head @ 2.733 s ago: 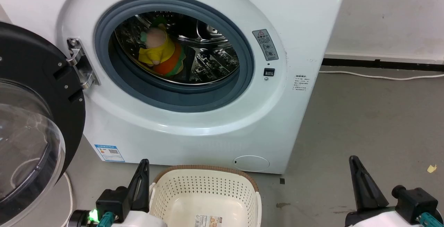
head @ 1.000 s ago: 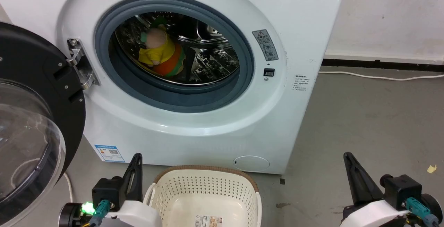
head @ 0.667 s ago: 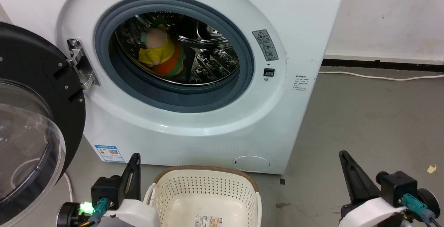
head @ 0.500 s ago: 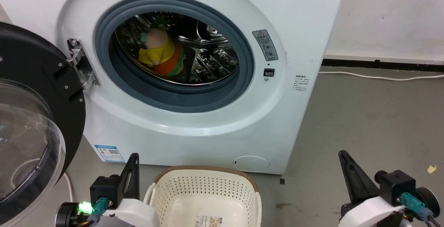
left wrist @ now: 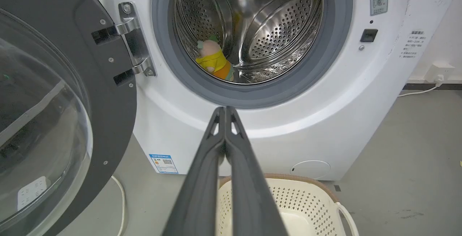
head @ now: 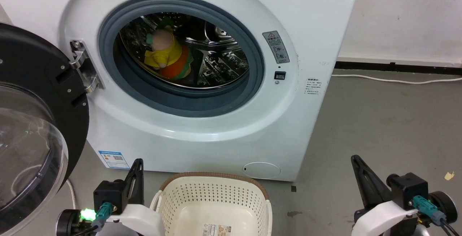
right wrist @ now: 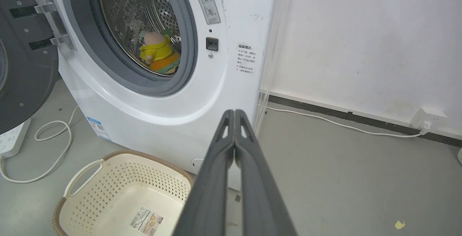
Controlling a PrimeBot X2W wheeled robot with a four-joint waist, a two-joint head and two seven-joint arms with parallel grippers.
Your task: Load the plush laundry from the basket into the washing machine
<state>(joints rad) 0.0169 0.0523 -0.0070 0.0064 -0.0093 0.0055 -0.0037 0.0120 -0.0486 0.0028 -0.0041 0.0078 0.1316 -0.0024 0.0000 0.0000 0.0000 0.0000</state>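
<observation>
Plush laundry (head: 166, 53): inside the steel drum (head: 223, 66) of the washing machine (head: 216, 131), low on the left, leaning on the drum wall, head up. Judged light, soft and squashy, not fragile, fabric grippy rather than slick. Best pinched across the yellow top or the orange body; likely to fold and dangle if taken by the head or a tag. Basket (head: 213, 194) on the floor (head: 379, 120) just in front of the machine, near side cut off by the head view's bottom edge, label sticker (right wrist: 146, 221) on its bottom, no laundry in the part that shows. Left gripper (head: 138, 163) at lower left beside the basket, right gripper (head: 357, 162) at lower right over bare floor, both well apart from the plush. Fingers of each pressed together on nothing, plain in the wrist views. Door (head: 36, 70) swung open on the left, partly out of frame. Plush's far side and lower parts hidden behind the door seal (head: 180, 100) and mixed with drum reflections. Green tag possibly the bit beside the head, too small to tell. Back of the drum dark in the head view.
</observation>
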